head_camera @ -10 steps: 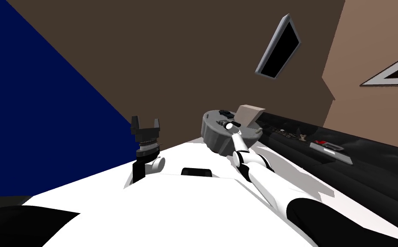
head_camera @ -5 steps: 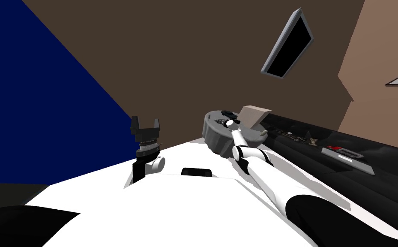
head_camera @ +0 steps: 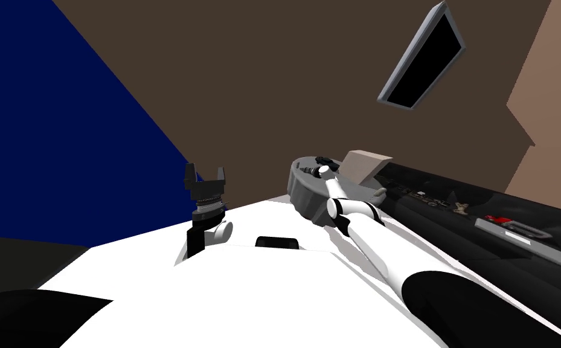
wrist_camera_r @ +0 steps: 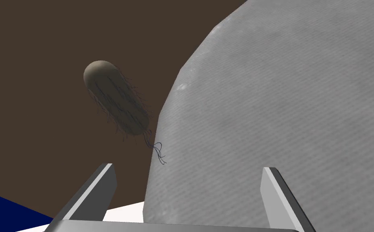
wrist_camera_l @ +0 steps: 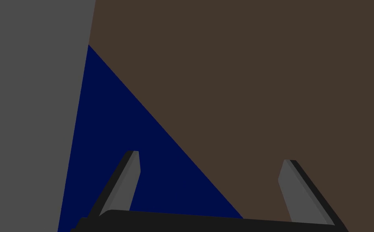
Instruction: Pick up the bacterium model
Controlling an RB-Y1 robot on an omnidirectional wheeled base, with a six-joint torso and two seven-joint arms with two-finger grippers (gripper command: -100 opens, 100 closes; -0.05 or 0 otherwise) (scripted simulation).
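The bacterium model (wrist_camera_r: pixel 116 99) is a tan-brown capsule with fine dark hairs and a thin tail. In the right wrist view it lies just off the rim of a round grey table (wrist_camera_r: pixel 286 100), ahead of one finger and apart from it. My right gripper (wrist_camera_r: pixel 190 183) is open and holds nothing, hovering over the table's edge. In the head view the right gripper (head_camera: pixel 326 162) reaches across the round grey table (head_camera: pixel 302 188). A small tan lump (head_camera: pixel 380 192) sits at that table's rim; I cannot tell if it is the model. My left gripper (head_camera: pixel 206 176) is raised and open (wrist_camera_l: pixel 212 181).
A beige box (head_camera: pixel 365 164) stands at the round table's far side. A long dark counter (head_camera: pixel 514 260) runs to the right with a red and grey item (head_camera: pixel 505 222) and small bits on it. A framed black panel (head_camera: pixel 423 60) hangs on the brown wall.
My head view has swung, so the counter, box and wall panel have drifted to the right. My right hand has reached a little farther across the round table. The left arm has not moved.
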